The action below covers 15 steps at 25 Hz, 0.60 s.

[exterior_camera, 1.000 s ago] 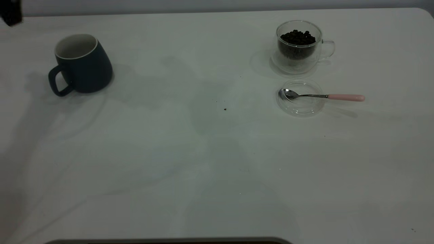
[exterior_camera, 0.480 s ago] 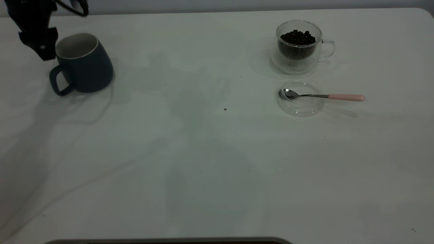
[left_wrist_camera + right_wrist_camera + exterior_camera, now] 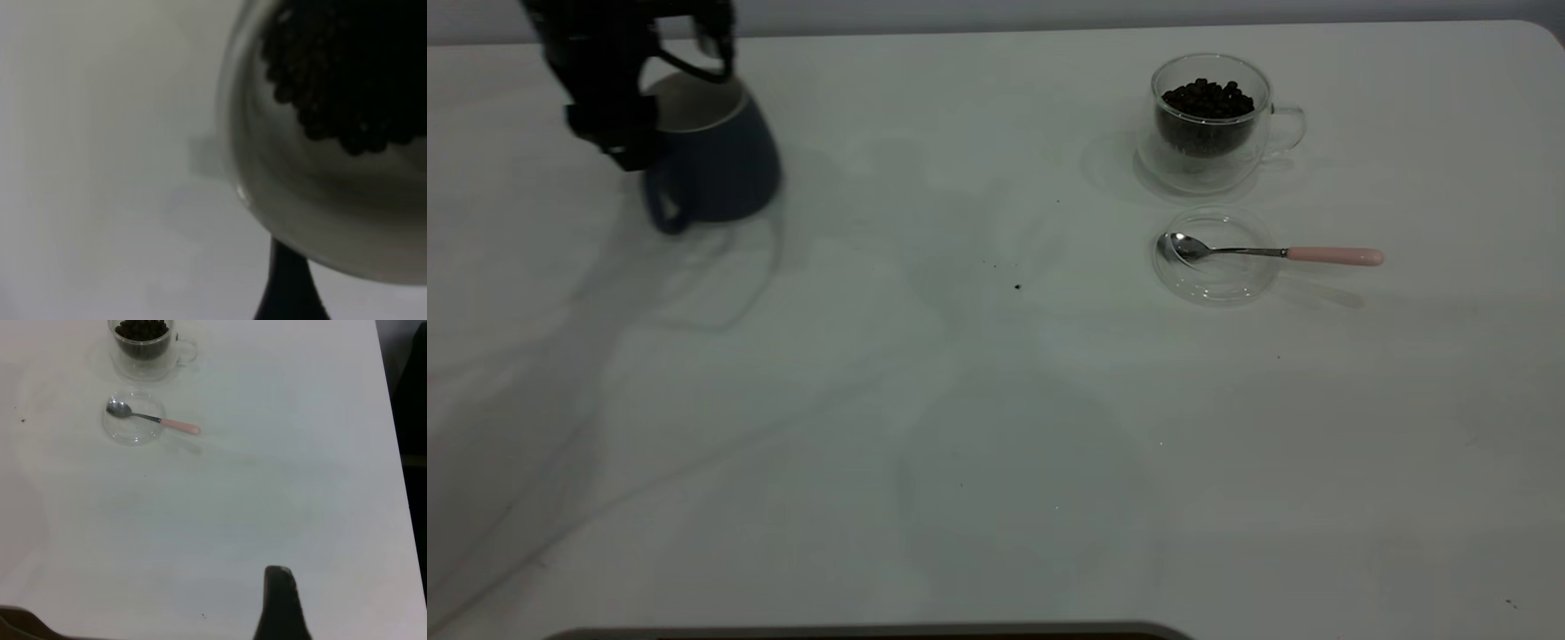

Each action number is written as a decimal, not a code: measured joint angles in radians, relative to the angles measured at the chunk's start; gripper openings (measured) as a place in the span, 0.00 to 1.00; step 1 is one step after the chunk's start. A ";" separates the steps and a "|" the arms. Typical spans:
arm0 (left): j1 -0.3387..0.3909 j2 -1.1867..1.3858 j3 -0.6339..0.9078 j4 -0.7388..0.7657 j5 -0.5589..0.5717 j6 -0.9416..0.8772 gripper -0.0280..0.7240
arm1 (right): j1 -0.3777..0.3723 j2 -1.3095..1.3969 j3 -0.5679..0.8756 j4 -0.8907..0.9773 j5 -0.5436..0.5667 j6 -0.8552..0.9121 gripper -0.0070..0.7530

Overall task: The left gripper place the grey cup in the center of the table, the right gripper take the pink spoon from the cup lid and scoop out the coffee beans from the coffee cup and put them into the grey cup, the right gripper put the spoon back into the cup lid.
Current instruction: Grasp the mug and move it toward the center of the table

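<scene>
Blue-grey outside and white inside: found the grey cup (image 3: 720, 169) at the far left of the table (image 3: 960, 444), close to the back edge, with its loop handle turned toward the front. Found the left pincer (image 3: 639, 142) down on the cup's handle side, black body and cable looming over the rim. Saw, in the left wrist view, one dark finger (image 3: 287, 293) outside the wall and a dotted dark pad (image 3: 347, 80) inside the white hollow, so took the left pincer as closed on the cup's wall. Could not make out whether the cup's base touched the table. Found the coffee cup (image 3: 1209, 124), clear glass with its handle to the right, well apart at the far right near the back, with the coffee beans (image 3: 1208, 98) heaped dark inside it. Found the cup lid (image 3: 1214, 283) just in front of that cup, flat on the table and apart from it. Saw the pink spoon (image 3: 1272, 253) lying across the lid, metal bowl inside the rim and pink handle sticking out over the edge to the right. Noted a few dark specks (image 3: 1017, 286) near the middle of the table. Caught only one dark tip of the right pincer (image 3: 280, 607) in its own wrist view, well back from lid and spoon; could not tell whether it was open or closed.
</scene>
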 joint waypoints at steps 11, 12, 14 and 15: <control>-0.162 0.000 0.000 -0.094 -0.004 0.000 0.79 | 0.000 0.000 0.000 0.000 0.000 0.000 0.76; -0.175 0.000 0.000 -0.096 -0.007 0.000 0.79 | 0.000 0.000 0.000 0.000 0.000 0.000 0.76; -0.208 0.000 0.000 -0.098 -0.016 0.000 0.79 | 0.000 0.000 0.000 0.000 0.000 0.000 0.76; -0.225 0.000 0.000 -0.101 -0.023 0.000 0.79 | 0.000 0.000 0.000 0.000 0.000 0.000 0.76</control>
